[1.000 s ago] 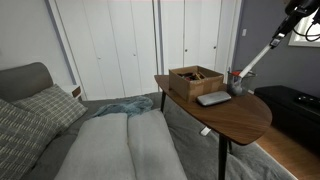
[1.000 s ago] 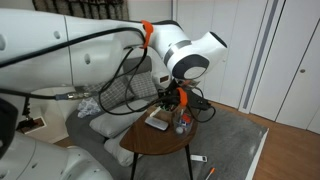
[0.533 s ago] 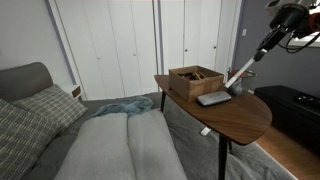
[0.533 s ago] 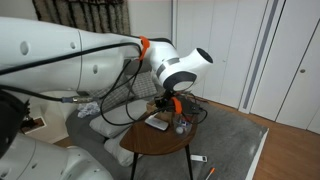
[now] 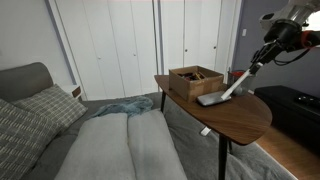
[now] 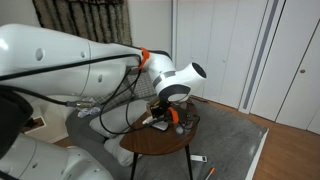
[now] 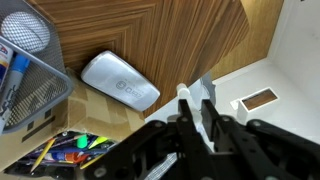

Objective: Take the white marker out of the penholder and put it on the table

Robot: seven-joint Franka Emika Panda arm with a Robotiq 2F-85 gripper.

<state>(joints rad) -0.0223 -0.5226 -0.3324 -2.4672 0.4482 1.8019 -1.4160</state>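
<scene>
My gripper [image 7: 195, 112] is shut on the white marker [image 7: 184, 93], whose tip shows between the fingers. In an exterior view the gripper [image 5: 263, 54] holds the marker [image 5: 236, 84] slanted, its lower end close over the table [image 5: 240, 120] by the grey slab. The penholder [image 7: 22, 75], a grey mesh cup with a blue pen inside, stands at the left of the wrist view, apart from the marker. It also shows in an exterior view [image 6: 180, 122] beside the gripper [image 6: 166, 108]. I cannot tell whether the marker touches the table.
A flat grey slab [image 7: 120, 82] lies on the table between the penholder and my gripper. A shallow cardboard box [image 5: 195, 78] with small coloured items stands behind it. The table edge is near, with floor and a small white box [image 7: 260, 100] below. A sofa [image 5: 110, 145] lies beside the table.
My gripper has come down and toward the table with the white marker. The marker's lower end has moved from the penholder to over the grey slab area.
</scene>
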